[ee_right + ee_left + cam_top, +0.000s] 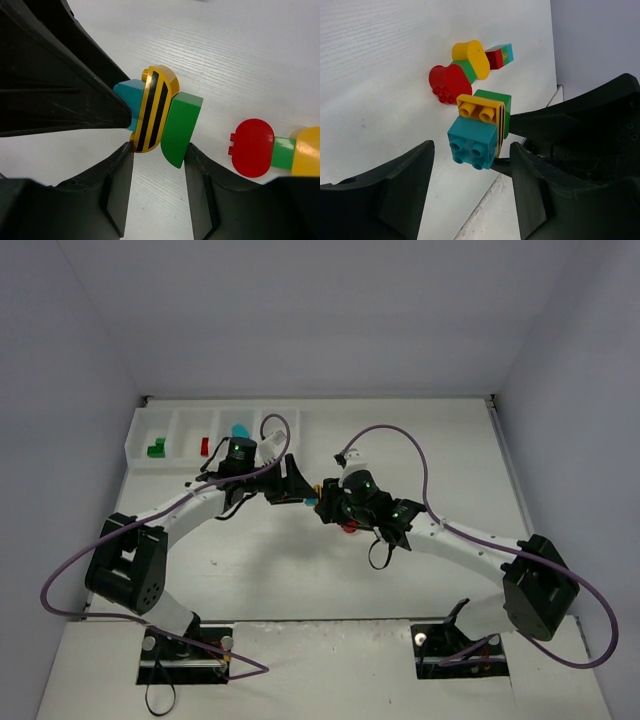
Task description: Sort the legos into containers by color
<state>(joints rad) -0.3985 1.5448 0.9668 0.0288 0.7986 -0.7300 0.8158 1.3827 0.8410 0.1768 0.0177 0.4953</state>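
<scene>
A stack of legos, a cyan brick [471, 142], a yellow black-striped brick [154, 110] and a green brick [181, 127], hangs above the table. My right gripper [160, 150] is shut on it, one finger on the yellow brick and one on the green. My left gripper [471, 150] is open around the cyan end, with a clear gap on its left side. In the top view both grippers meet at mid-table, left [297, 483] and right [328, 505]. The containers tray [170, 462] holds a green [156, 449], a red [204, 445] and a cyan lego [239, 430].
On the table beyond the held stack lies a joined red [449, 82], green and yellow [470, 57] piece, with a small red-and-cyan block [499, 56] beside it. The table's right edge and a grey wall [595, 40] are close behind.
</scene>
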